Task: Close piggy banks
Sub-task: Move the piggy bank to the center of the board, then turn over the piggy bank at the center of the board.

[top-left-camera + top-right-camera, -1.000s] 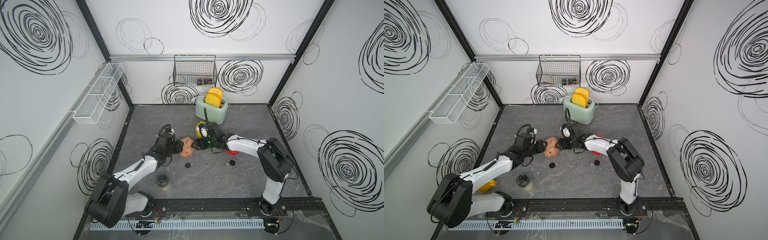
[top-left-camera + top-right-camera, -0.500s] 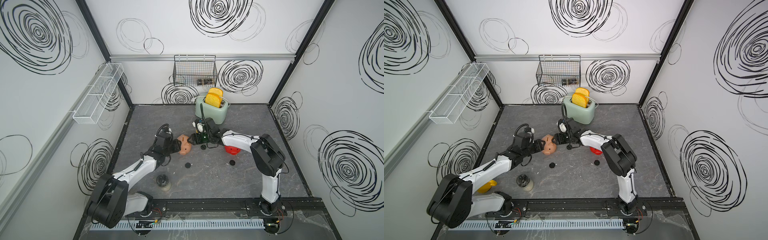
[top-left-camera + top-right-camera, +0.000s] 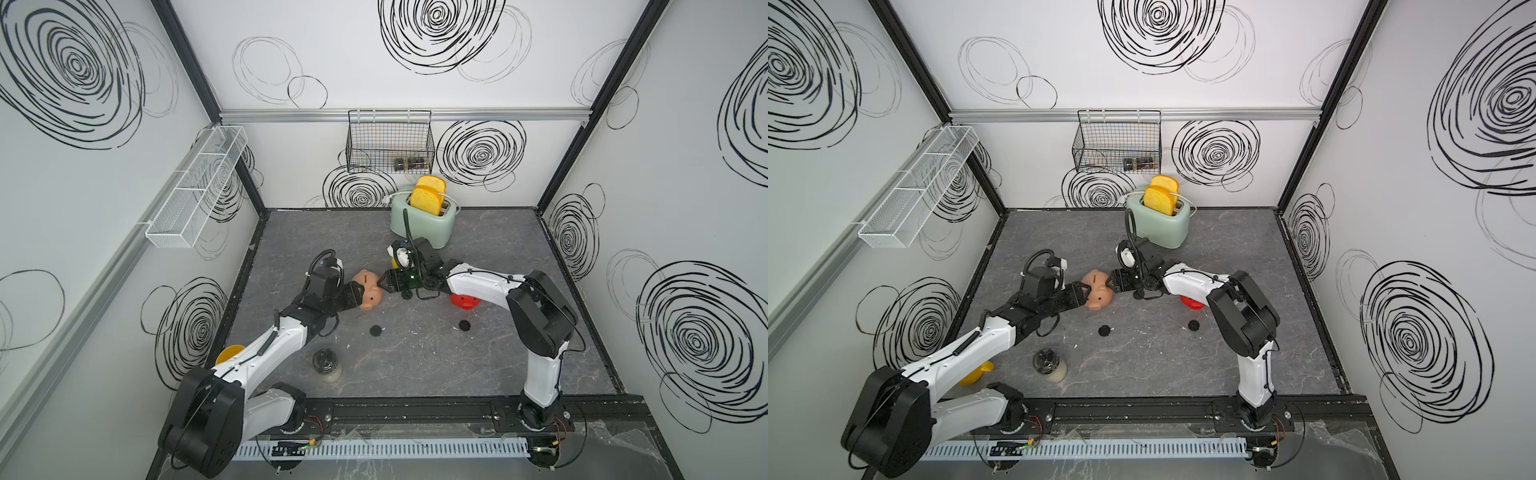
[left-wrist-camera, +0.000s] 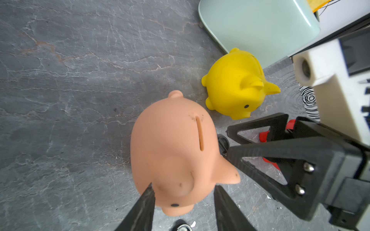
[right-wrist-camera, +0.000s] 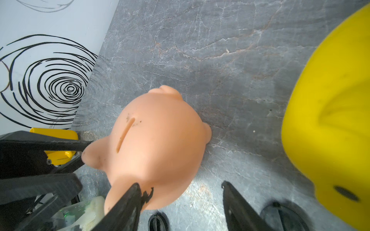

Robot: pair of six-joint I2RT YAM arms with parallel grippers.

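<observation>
Grey tabletop (image 4: 70, 100), pink piggy bank (image 4: 174, 152) between left fingers (image 4: 144, 208) (right fingers (image 5: 124, 210) alongside)

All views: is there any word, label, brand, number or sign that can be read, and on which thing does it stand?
No text can be read in any view.
Pale pink plastic piggy bank: coin slot only, no writing.
Yellow plastic piggy bank: no writing.
Mint-green toaster: no writing visible.
Small dark items in the black wire basket: any label too small to read.
</observation>
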